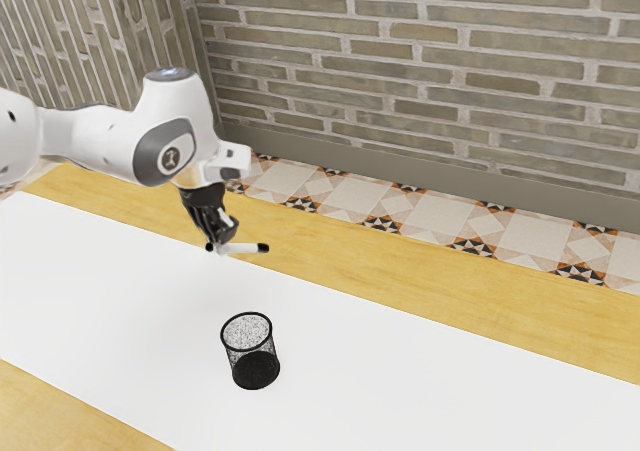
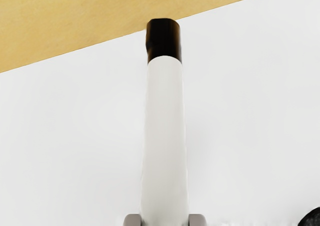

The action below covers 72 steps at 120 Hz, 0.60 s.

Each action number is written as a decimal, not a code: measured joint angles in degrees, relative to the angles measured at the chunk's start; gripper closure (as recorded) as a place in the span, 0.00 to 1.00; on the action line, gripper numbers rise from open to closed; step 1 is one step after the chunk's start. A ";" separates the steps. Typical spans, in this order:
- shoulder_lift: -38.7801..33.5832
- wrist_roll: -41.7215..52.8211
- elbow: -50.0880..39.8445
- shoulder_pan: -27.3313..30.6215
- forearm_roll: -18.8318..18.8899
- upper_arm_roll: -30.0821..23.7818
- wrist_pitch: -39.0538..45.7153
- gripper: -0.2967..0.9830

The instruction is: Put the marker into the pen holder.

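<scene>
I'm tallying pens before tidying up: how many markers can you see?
1. The white marker with a black end is between the gripper's fingers, outside the mesh pen holder.

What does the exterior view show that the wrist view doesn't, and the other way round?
Exterior view: the white arm, brick wall, patterned tiles and whole pen holder.
Wrist view: a close look at the gripper's grey fingertips pressed against both sides of the marker; a dark corner shape is too cut off to name.
Both: the marker's white barrel and black end, the white surface and the wood.
</scene>
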 joint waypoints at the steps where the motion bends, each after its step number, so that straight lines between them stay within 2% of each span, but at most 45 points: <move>1: -0.38 -0.02 0.00 -0.51 0.05 0.00 -0.34 0.79; 16: -5.58 -0.72 -0.90 -7.35 0.42 -1.07 -5.83 0.79; 29: -10.71 -1.76 -6.34 -11.98 0.25 -2.23 -9.26 0.79; 50: -12.51 -3.13 -8.63 -5.06 0.03 -2.43 -12.16 0.79; 72: -12.70 -4.13 -9.98 -4.45 -0.06 -2.45 -14.53 0.79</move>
